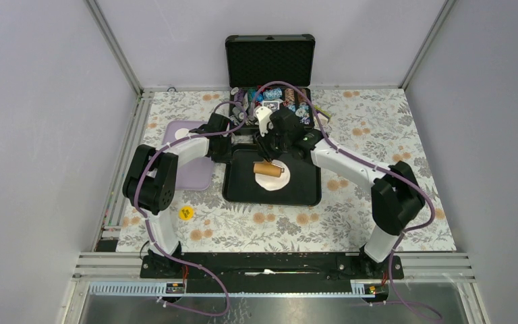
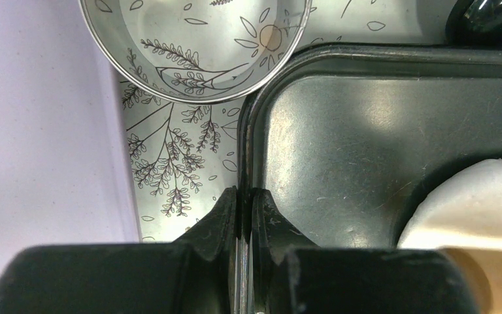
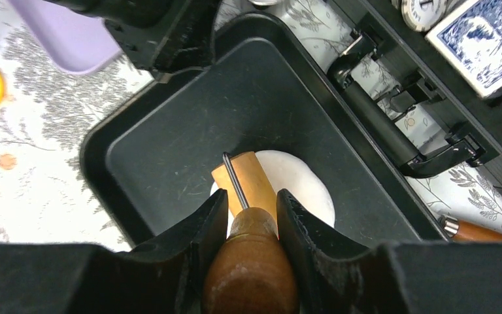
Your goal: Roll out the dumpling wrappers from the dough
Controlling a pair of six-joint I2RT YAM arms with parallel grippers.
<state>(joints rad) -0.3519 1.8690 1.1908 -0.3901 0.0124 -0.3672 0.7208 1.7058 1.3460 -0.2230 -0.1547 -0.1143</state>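
Observation:
The dough [image 1: 272, 179] is a flat white round in the black tray [image 1: 303, 192]. A small wooden roller [image 1: 270, 168] lies across its far side. My right gripper [image 3: 251, 203] is shut on the roller's brown handle [image 3: 251, 261], and the barrel [image 3: 248, 178] rests on the dough [image 3: 304, 186]. My left gripper [image 2: 244, 196] is shut on the tray's left rim [image 2: 251, 131]; the dough [image 2: 477, 203] shows at the right edge of that view. One small round dumpling wrapper [image 1: 182, 133] sits on the purple board [image 1: 192, 165].
A steel ring cutter [image 2: 196, 46] stands on the flowered cloth just beyond the tray's far left corner. An open black case [image 1: 270, 64] of chips and cards stands behind the tray. A yellow disc [image 1: 185, 213] lies at the near left. Another wooden handle [image 3: 477, 230] lies behind the tray.

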